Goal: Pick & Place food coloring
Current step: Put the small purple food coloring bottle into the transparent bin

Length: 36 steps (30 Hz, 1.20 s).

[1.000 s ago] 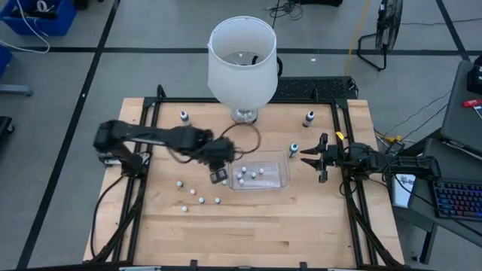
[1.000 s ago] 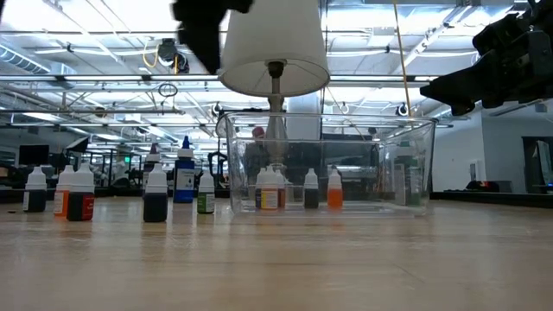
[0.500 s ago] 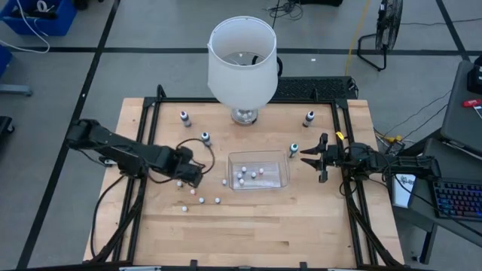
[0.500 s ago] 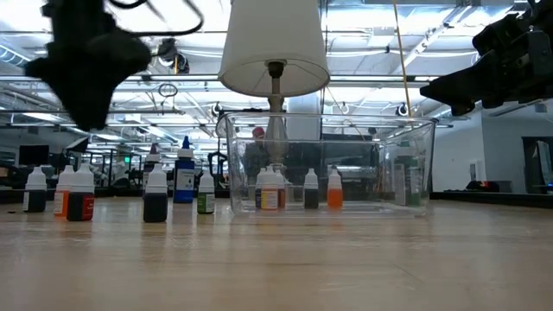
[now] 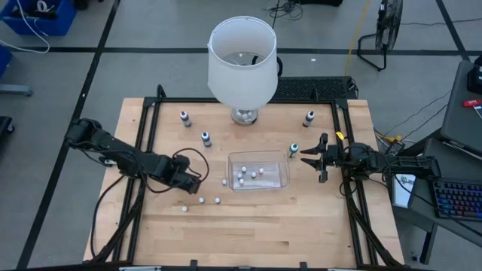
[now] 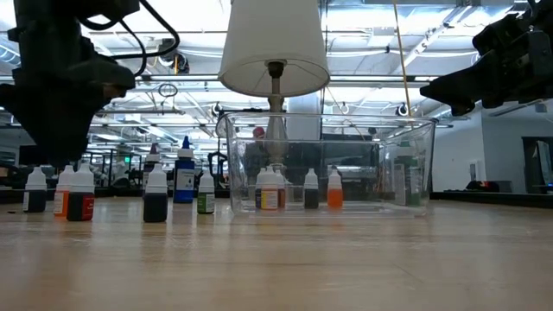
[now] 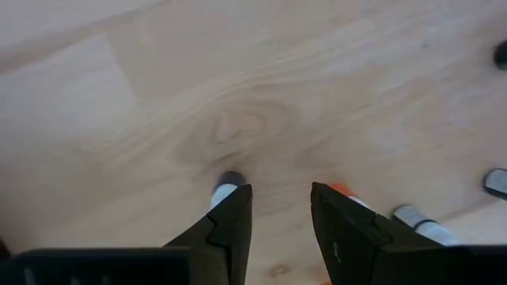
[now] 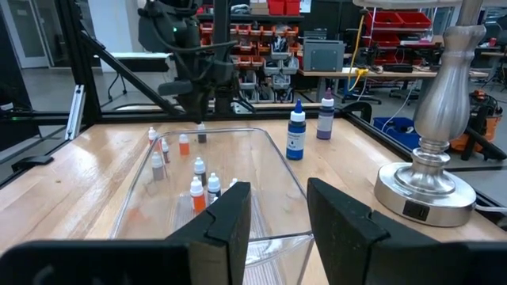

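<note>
Overhead, the room shows a grey floor crossed by dark tape lines, with a standing fan (image 5: 388, 30) at the far right and a keyboard (image 5: 459, 202) beside the rig; across the low view run shelves and ceiling lights. Next comes the pale wooden bench (image 5: 248, 226), framed by black rails. At its far edge stands a lamp (image 5: 242, 64) with a white shade, and near the middle a clear tub (image 5: 259, 171) holding several food coloring bottles (image 5: 248, 175). More bottles stand loose left of the tub (image 5: 200, 201). The left gripper (image 5: 192, 182) hangs low over those loose ones, jaws a little apart and empty, bottle caps just beyond their tips. The right gripper (image 5: 311, 159) waits beside the tub's right end, jaws parted, holding nothing.
</note>
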### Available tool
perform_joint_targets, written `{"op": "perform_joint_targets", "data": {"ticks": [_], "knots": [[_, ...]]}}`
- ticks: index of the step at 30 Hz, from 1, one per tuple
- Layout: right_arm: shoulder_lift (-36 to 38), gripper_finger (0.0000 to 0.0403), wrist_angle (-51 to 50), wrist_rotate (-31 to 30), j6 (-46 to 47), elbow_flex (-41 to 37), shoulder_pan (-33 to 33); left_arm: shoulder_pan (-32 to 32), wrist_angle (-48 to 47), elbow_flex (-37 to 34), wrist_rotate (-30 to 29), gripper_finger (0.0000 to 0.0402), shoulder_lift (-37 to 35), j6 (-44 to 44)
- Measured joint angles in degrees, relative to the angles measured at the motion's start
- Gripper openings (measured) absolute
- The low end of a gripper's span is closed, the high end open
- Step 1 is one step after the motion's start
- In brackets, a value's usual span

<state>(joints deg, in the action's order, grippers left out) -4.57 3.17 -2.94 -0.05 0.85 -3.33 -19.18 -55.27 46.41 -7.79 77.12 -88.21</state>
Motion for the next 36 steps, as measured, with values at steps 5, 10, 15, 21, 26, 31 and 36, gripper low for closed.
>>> {"op": "perform_joint_targets", "data": {"ticks": [5,10,15,21,26,31,36], "knots": [[0.01,0.0114,-0.01,0.00,0.00,0.01,0.01,0.13,-2.19,0.01,0.33,0.0157,0.00,-1.59],[0.01,0.0114,0.00,0.00,0.00,0.01,0.02,0.07,-1.85,0.00,2.37,0.0201,0.10,-1.75],[0.01,0.0114,-0.01,0.00,0.00,0.01,-0.01,-0.10,-1.85,-0.17,3.17,0.0220,0.54,-1.92],[-0.01,0.0114,-0.01,0.00,0.02,-0.01,0.02,-0.09,-1.55,-2.79,5.26,0.0205,0.55,-3.94],[0.01,0.0114,-0.01,0.00,0.00,0.01,0.01,-0.09,-1.20,-4.95,4.96,0.0187,0.55,-5.62],[0.01,0.0114,-0.01,0.00,0.00,0.00,-0.01,-0.09,2.85,-6.82,5.18,0.0176,0.55,-5.21],[0.01,0.0114,0.01,0.00,0.00,0.01,0.02,-0.09,6.39,-8.70,5.26,0.0173,0.55,-4.68]]}}
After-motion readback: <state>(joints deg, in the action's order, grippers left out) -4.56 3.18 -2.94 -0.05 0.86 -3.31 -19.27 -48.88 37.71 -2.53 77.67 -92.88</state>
